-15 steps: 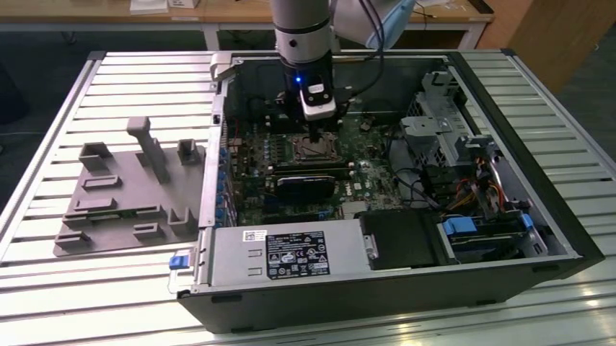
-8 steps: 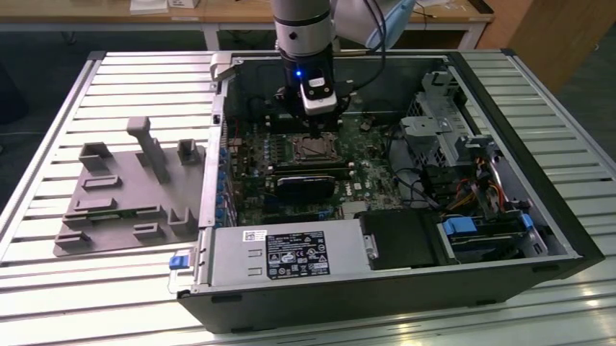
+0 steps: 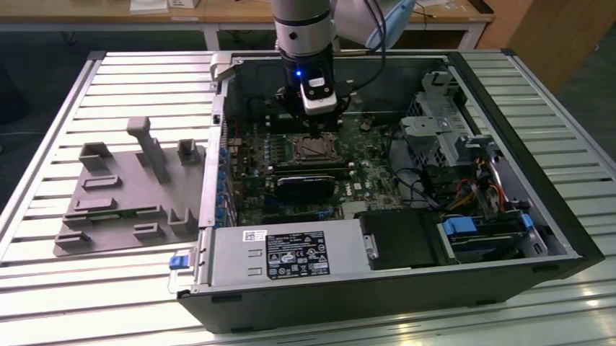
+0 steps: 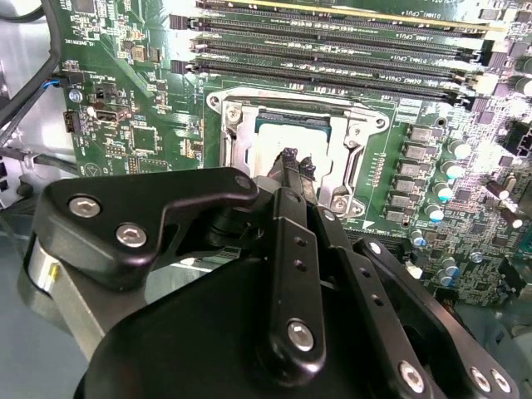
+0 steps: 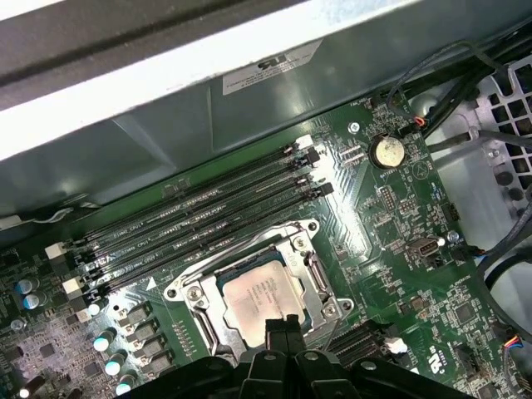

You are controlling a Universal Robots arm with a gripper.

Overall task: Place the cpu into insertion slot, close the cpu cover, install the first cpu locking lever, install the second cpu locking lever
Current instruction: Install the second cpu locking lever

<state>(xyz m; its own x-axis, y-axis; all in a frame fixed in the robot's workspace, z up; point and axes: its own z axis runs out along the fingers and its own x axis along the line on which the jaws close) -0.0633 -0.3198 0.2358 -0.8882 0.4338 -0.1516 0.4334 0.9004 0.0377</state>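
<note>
My gripper (image 5: 283, 326) is hovering right over the near edge of the socket, fingers (image 4: 289, 160) pinched together, gripping nothing. The chip (image 5: 259, 293) is already sitting flat in the socket (image 5: 249, 291), silver top facing up, fingertips right at its edge; I can't tell if they're touching it. The metal frame plate (image 5: 303, 242) is lying around the chip in the first wrist view; I can't tell whether it's latched. Just past the socket, four long black memory slots (image 5: 199, 220) are running in parallel. Further out, a coin battery (image 5: 386, 151) is sitting on the green board (image 5: 391, 241) near the case wall. In the exterior view, my arm (image 3: 304, 29) is reaching straight down into the open computer case (image 3: 539, 238), which is lying on a slatted table (image 3: 58, 288). A grey fixture tray (image 3: 130, 194) is sitting beside the case, on the exterior view's left.
</note>
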